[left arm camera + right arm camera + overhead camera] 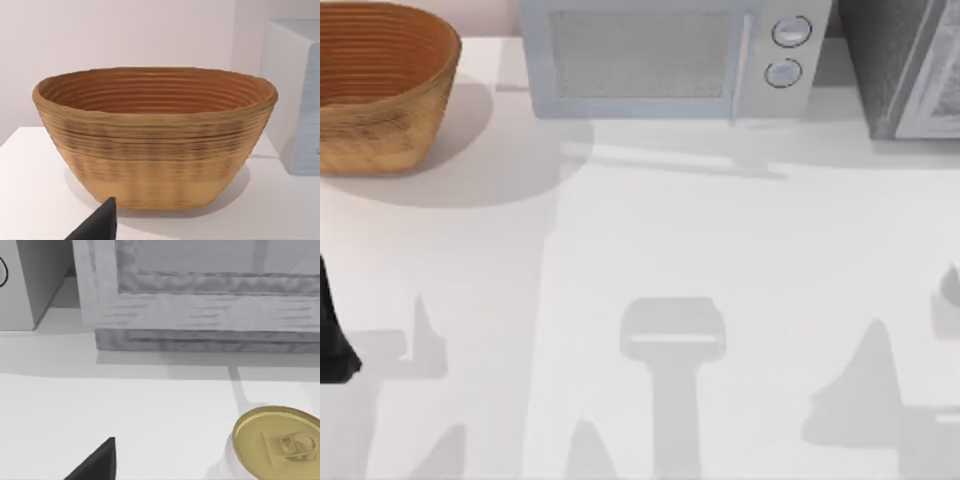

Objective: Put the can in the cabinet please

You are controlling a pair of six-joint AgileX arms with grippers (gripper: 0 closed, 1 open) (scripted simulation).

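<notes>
The can (277,442) stands upright on the white table, and I see its gold lid with a pull tab from above in the right wrist view. Behind it rises the cabinet (210,315), a dark grey speckled box with a lighter framed door panel, which also sits at the table's back right corner (900,70). A black tip of my right gripper (97,464) is low over the table, apart from the can. My left gripper (97,226) hovers in front of a wicker basket. A dark part of the left arm (332,340) is at the table's left edge.
A woven wicker basket (380,85) stands at the back left, large in the left wrist view (155,140). A pale blue-grey microwave (665,60) with two round knobs sits at the back middle, next to the cabinet. Open white tabletop (650,250) spreads in front.
</notes>
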